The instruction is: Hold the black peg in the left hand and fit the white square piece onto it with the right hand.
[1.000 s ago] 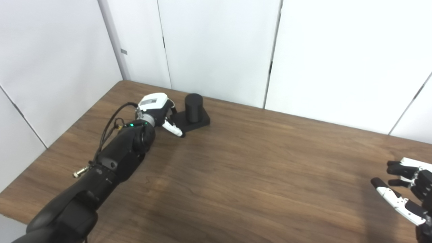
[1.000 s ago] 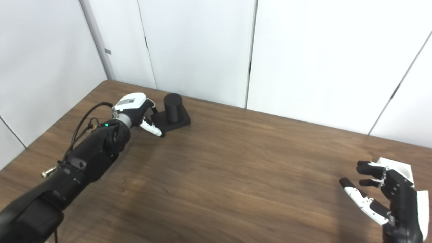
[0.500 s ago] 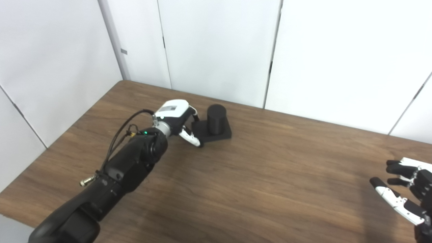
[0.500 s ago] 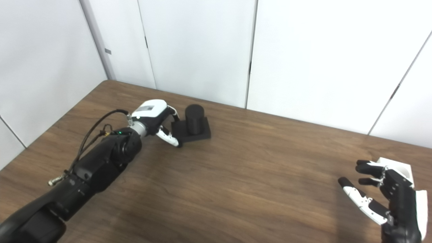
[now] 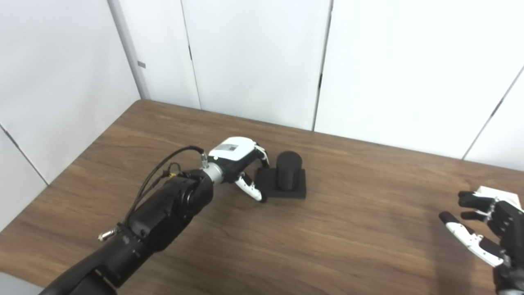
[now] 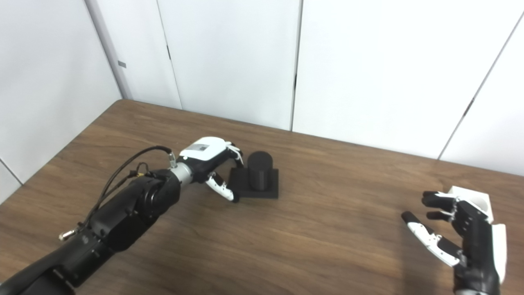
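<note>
Left eye view: left hand [image 5: 239, 162] pinches the black peg [image 5: 286, 177] base at frame centre; right hand [image 6: 458, 233], spread, hovers beside the white square piece [image 6: 475, 196] lower right. A loose edge pinch may tip it.

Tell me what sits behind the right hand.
Behind the right hand a white square piece rests on the table. Only its top corner shows; the hand covers the rest, so I cannot tell whether they touch.
</note>
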